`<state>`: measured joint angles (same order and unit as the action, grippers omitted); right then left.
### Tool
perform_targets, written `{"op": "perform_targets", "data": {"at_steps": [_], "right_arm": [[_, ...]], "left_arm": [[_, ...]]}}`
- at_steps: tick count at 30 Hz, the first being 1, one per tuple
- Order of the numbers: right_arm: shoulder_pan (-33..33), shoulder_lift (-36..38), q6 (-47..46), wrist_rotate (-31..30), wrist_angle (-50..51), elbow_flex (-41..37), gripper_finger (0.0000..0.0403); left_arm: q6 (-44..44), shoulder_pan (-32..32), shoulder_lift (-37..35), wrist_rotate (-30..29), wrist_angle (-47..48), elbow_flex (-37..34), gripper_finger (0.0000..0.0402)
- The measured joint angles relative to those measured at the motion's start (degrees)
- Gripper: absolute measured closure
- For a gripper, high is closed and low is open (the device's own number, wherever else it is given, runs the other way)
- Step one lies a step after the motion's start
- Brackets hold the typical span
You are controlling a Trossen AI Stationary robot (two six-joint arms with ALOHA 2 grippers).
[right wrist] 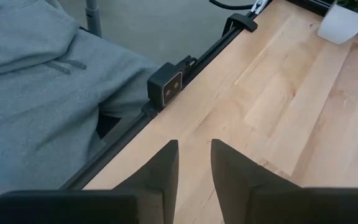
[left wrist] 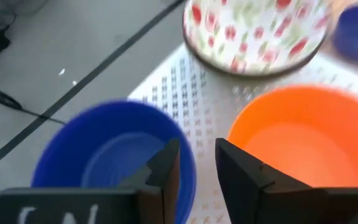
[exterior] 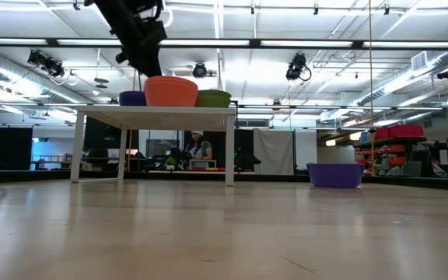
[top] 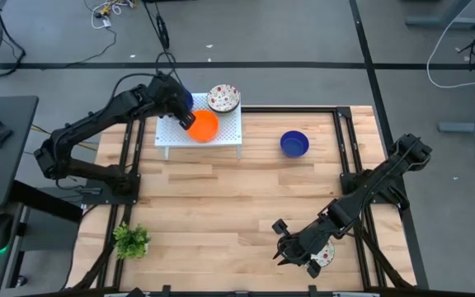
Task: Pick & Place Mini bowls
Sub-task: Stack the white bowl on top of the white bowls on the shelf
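Up on rack (top: 221, 139), left gripper (top: 186, 120) jaws slightly parted, empty, between blue bowl (left wrist: 114, 152) and orange bowl (top: 204, 126).

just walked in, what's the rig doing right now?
It's sorting mini bowls onto the white rack at the table's far edge. The left gripper is over the rack between a blue bowl and an orange bowl, fingers parted with nothing between them. A speckled bowl also sits on the rack. Another blue bowl waits on the table. The right gripper idles near the front edge, empty.
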<state>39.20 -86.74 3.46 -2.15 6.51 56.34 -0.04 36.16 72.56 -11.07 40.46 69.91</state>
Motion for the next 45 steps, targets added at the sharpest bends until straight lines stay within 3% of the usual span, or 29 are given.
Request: {"op": "perform_targets", "data": {"at_steps": [7,11,15,20,25,29,32,35,38,45], "right_arm": [[0.0,0.0,-1.2,-0.1,2.7,0.0,0.0307],[0.0,0.0,-3.3,-5.2,3.6,-3.0,0.0307],[0.0,1.8,-10.9,-12.6,11.6,-5.5,0.0307],[0.0,7.9,-24.7,-19.3,21.8,-7.6,0.0307],[0.0,12.9,-43.1,-10.9,26.3,-10.0,0.0307],[0.8,12.6,-49.4,3.3,21.9,-11.0,0.029],[3.4,10.4,-51.8,9.1,16.0,-11.0,0.0259],[6.7,7.8,-52.1,10.0,12.0,-11.0,0.0225],[9.7,5.2,-52.8,9.3,14.2,-10.2,0.0205],[14.6,0.4,-53.4,5.6,14.8,-9.0,0.0217]], "left_arm": [[-0.8,-1.3,-2.1,1.8,0.3,1.8,0.0323],[-0.9,-7.0,-5.9,1.0,1.3,-0.1,0.0362],[-4.4,-16.8,-12.0,-5.6,-1.9,-7.2,0.0395],[-9.9,-31.6,-19.4,-16.7,-14.3,-19.9,0.0388],[-10.2,-44.6,-21.0,-21.9,-27.6,-27.9,0.0393],[-7.5,-51.0,-19.1,-23.4,-35.7,-29.3,0.0397],[-5.8,-53.3,-18.6,-23.9,-40.3,-29.3,0.0392],[-4.6,-54.4,-18.6,-23.9,-41.5,-29.3,0.0387],[-3.8,-54.5,-18.6,-23.9,-41.2,-29.3,0.039],[-3.7,-54.5,-18.6,-23.9,-40.9,-29.3,0.0395]]}}
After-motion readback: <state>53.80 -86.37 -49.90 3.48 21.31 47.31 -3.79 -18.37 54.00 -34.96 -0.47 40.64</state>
